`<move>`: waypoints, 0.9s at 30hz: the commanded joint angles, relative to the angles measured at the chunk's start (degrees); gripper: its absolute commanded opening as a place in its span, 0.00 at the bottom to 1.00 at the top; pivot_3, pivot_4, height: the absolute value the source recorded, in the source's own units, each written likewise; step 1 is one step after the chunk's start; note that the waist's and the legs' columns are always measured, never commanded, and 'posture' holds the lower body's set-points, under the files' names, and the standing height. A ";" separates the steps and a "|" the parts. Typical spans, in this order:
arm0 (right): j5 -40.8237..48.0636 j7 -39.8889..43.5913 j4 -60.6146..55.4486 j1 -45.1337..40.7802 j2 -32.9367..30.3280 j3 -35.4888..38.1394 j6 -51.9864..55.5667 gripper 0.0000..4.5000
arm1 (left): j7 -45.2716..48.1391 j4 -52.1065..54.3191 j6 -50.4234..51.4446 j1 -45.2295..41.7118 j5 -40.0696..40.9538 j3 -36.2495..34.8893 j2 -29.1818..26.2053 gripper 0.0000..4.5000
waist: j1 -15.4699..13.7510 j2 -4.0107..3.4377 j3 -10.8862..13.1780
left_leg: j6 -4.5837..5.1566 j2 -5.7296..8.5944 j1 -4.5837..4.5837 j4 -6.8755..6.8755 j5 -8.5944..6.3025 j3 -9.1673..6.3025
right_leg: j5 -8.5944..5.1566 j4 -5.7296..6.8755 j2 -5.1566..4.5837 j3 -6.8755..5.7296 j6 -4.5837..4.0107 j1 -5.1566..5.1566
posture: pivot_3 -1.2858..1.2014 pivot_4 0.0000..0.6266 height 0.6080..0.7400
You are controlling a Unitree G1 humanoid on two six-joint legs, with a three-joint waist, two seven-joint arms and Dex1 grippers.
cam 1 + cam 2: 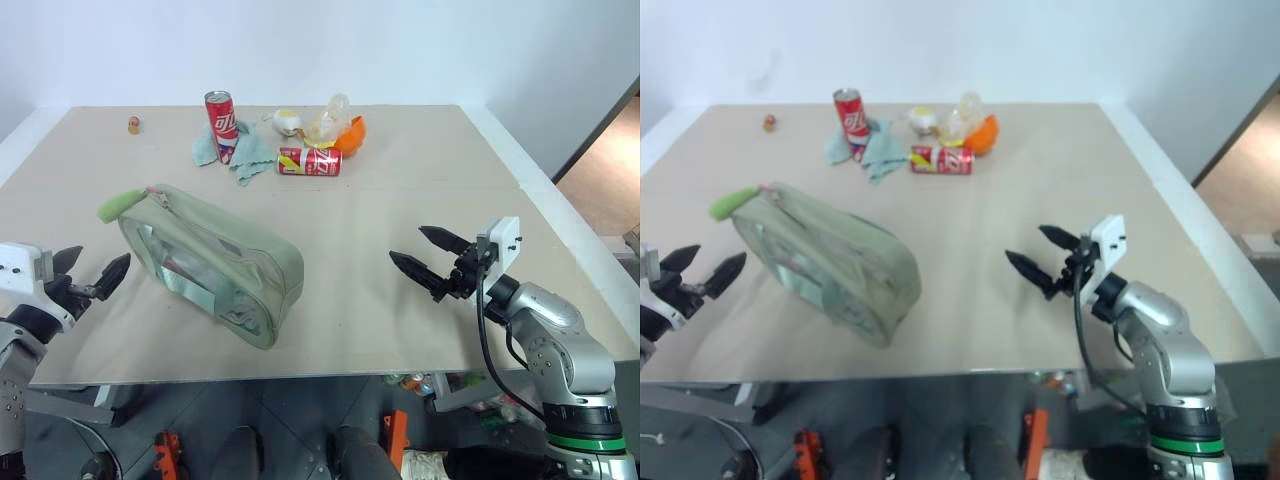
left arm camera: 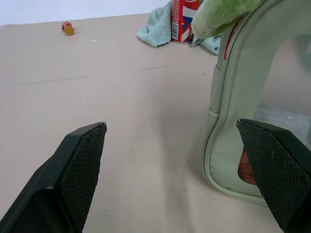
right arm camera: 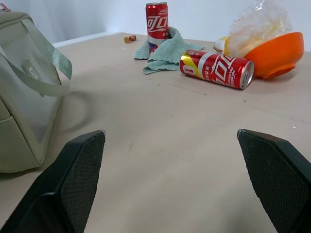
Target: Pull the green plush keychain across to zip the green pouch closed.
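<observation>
The green plush keychain (image 1: 123,204) sits at the far left end of the green pouch (image 1: 210,262), at the top edge where the zipper line begins. The pouch stands upright on the worktop (image 1: 400,200), set diagonally in the left half, with clear side panels and a pale strap hanging on its flank.

The left tool (image 1: 92,279) is level, just beside the near left end of the pouch, not touching it; its two black fingers are spread wide with nothing between them. The right tool (image 1: 428,258) is well apart from the pouch on the right side, aimed toward it, fingers also spread wide and empty.

At the far edge: an upright red can (image 1: 221,124) on a teal cloth (image 1: 240,152), a lying red can (image 1: 310,161), an orange bowl (image 1: 351,135)
</observation>
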State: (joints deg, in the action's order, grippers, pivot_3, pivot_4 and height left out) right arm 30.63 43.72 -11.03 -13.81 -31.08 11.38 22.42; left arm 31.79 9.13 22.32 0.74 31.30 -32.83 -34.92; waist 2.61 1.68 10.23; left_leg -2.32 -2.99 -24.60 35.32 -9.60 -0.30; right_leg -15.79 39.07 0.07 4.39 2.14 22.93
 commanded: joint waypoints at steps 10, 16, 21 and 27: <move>0.72 -0.36 -2.52 0.01 -1.04 0.86 0.48 1.00 | 0.69 0.58 -1.77 0.32 0.20 -0.77 -0.42 0.99 | 0.00 0.00 0.00 | 0.00 0.00 0.00 0.00 0.00 0.01 | 0.00 0.00 0.00 0.01 0.00 0.00 | 0.52 0.24 1.00; 1.19 -0.44 -2.09 -1.39 -0.94 0.58 1.85 1.00 | 1.12 2.01 -1.26 0.55 2.24 -1.71 -0.35 0.99 | 0.00 0.00 0.00 | 0.00 0.00 0.00 0.00 0.00 0.01 | 0.00 0.00 0.00 0.01 0.00 0.00 | 0.52 0.24 1.00; 3.16 0.16 -2.51 -4.63 -1.33 0.41 4.72 1.00 | 6.01 5.48 0.63 3.62 8.10 -5.30 -2.46 0.99 | 0.15 0.01 0.01 | 0.00 -0.04 0.00 0.00 0.00 0.08 | 0.00 0.00 0.00 0.04 -0.01 0.06 | 0.52 0.24 1.00; 11.11 0.42 -6.57 -14.46 -2.09 -1.70 15.07 1.00 | 20.05 20.99 9.56 15.26 21.74 -9.08 -10.94 0.99 | 0.20 0.09 0.09 | -0.01 -0.27 -0.08 -0.01 -0.01 0.21 | 0.07 0.00 0.06 0.02 -0.20 0.25 | 0.52 0.24 1.00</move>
State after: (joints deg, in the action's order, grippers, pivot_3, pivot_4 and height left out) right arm 38.70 43.69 -14.02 -26.18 -32.63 10.11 35.32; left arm 48.69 25.47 30.11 14.84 49.60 -40.15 -44.53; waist 2.81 1.78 10.31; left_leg -2.33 -3.29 -24.66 35.30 -9.60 -0.06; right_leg -15.73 39.07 0.14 4.41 1.87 23.19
